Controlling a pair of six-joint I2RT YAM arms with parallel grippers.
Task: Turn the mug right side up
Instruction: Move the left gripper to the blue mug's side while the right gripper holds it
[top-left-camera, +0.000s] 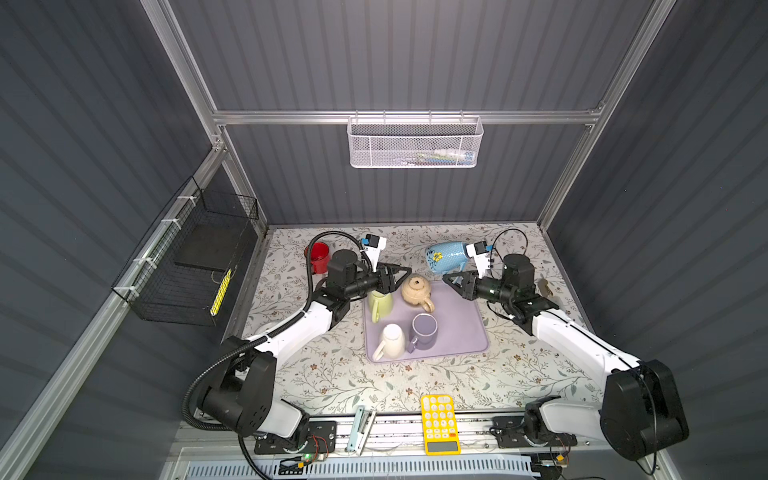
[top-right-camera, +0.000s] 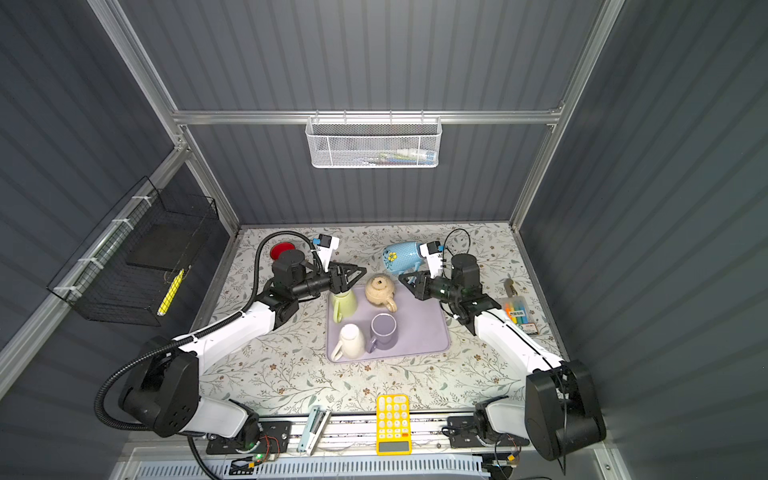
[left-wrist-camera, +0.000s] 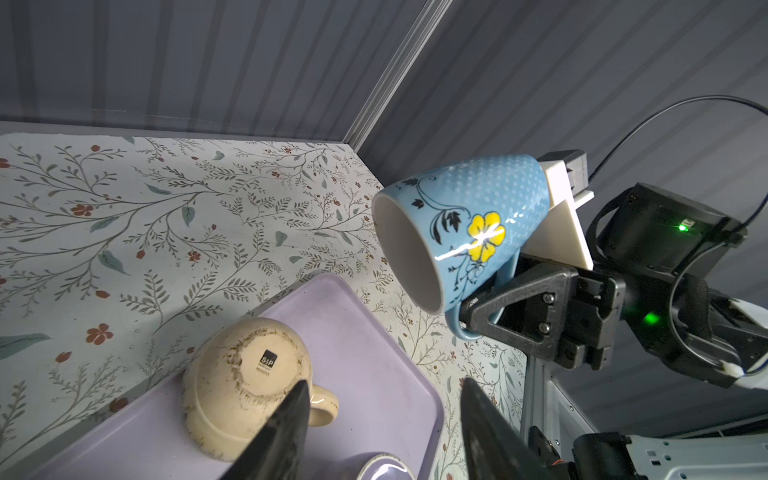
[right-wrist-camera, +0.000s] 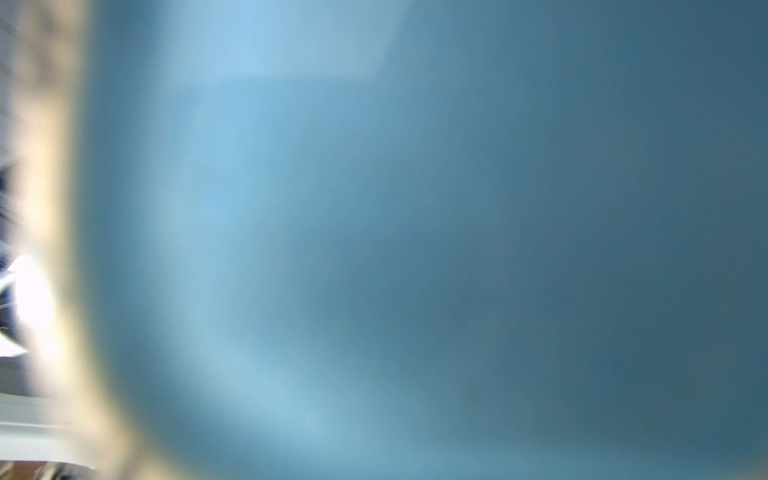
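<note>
A blue mug (top-left-camera: 446, 252) (top-right-camera: 401, 254) with a yellow flower hangs in the air on its side behind the tray, its mouth facing left. My right gripper (top-left-camera: 447, 277) (top-right-camera: 402, 277) is shut on its handle, as the left wrist view shows (left-wrist-camera: 469, 309). In the right wrist view the blue mug (right-wrist-camera: 415, 249) is a blur filling the picture. My left gripper (top-left-camera: 406, 272) (left-wrist-camera: 386, 386) stands open and holds nothing. It is over the tray's back left, next to an upside-down beige mug (top-left-camera: 417, 291) (left-wrist-camera: 245, 382).
The lilac tray (top-left-camera: 461, 332) also carries a green mug (top-left-camera: 380, 305), a white upside-down mug (top-left-camera: 392, 340) and an upside-down purple mug (top-left-camera: 424, 330). A red mug (top-left-camera: 319, 254) stands back left. A yellow calculator (top-left-camera: 439, 424) and stapler (top-left-camera: 359, 428) lie at the front edge, markers (top-right-camera: 517, 313) at right.
</note>
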